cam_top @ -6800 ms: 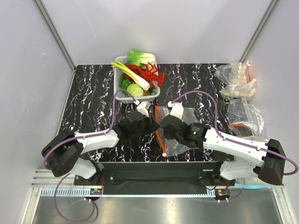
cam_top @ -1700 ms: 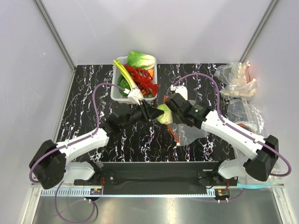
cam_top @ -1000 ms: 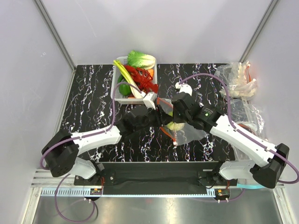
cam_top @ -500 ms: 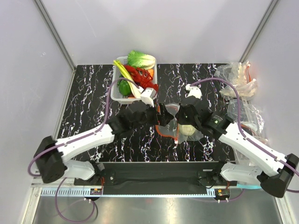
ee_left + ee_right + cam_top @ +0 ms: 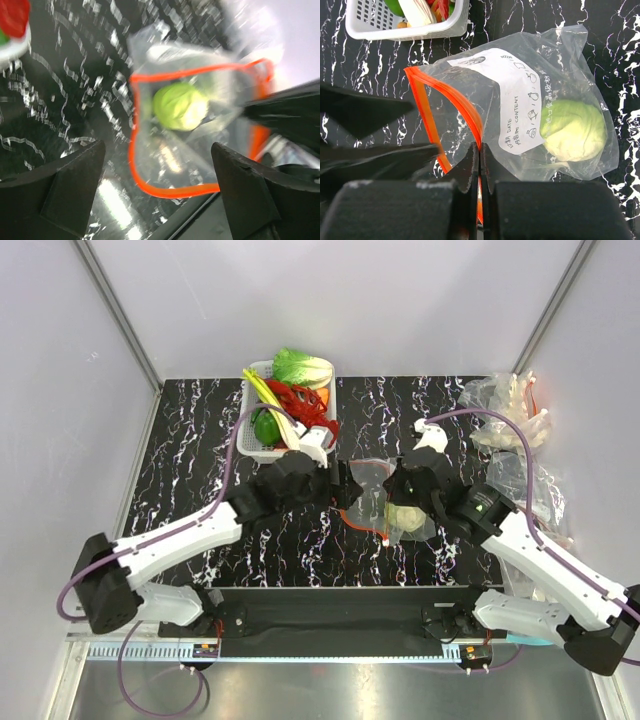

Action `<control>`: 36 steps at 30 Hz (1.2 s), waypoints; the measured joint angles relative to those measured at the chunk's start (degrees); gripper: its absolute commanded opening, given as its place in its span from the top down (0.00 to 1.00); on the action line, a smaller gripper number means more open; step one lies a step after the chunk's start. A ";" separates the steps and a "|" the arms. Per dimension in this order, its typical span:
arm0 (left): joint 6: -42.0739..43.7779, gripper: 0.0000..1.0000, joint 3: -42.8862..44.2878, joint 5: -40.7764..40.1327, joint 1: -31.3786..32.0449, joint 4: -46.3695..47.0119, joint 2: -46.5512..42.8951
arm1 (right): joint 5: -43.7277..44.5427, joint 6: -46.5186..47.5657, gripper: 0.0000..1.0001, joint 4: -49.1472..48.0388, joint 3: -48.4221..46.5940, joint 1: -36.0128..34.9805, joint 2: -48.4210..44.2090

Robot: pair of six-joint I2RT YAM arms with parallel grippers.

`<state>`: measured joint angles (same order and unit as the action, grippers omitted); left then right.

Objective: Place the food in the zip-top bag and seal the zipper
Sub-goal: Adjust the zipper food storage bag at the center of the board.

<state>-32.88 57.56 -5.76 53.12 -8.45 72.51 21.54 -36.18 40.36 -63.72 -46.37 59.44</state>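
Note:
The zip-top bag [image 5: 517,100] lies open on the black marbled table, and the pale green cabbage [image 5: 574,131] sits inside it near the closed end. My right gripper [image 5: 480,150] is shut on the upper lip of the bag at its red-orange zipper [image 5: 465,107]. My left gripper [image 5: 160,195] hangs open in front of the bag's mouth with nothing between its fingers, looking at the cabbage [image 5: 180,106] inside the zipper loop [image 5: 132,150]. From above, the cabbage [image 5: 405,518] lies close by my right gripper. The red lobster [image 5: 300,405] lies in the white basket [image 5: 250,435].
The basket at the back also holds a leafy bok choy [image 5: 300,365], a leek [image 5: 268,400] and a green item. A heap of crumpled clear bags [image 5: 505,410] and another clear bag [image 5: 525,485] lie at the right edge.
My left gripper has opened and pulled back from the bag, leaving the cabbage inside. My right gripper has carried the bag's lip to the right, and the cabbage has slid deeper in.

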 measured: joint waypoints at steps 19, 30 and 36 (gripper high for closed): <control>-2.32 1.00 3.76 6.05 1.97 -0.59 8.46 | 5.88 0.31 1.00 3.72 0.20 0.07 -2.14; -0.37 0.96 15.69 10.64 2.38 -1.92 11.98 | 13.46 3.19 1.00 14.01 -6.03 0.59 -2.67; -0.33 0.89 15.52 12.94 1.99 -2.43 13.66 | 16.50 4.98 1.00 16.20 -10.60 0.66 -4.24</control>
<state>-33.21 73.08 7.18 55.11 -10.87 86.17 38.04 -31.20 56.55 -74.32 -45.71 55.20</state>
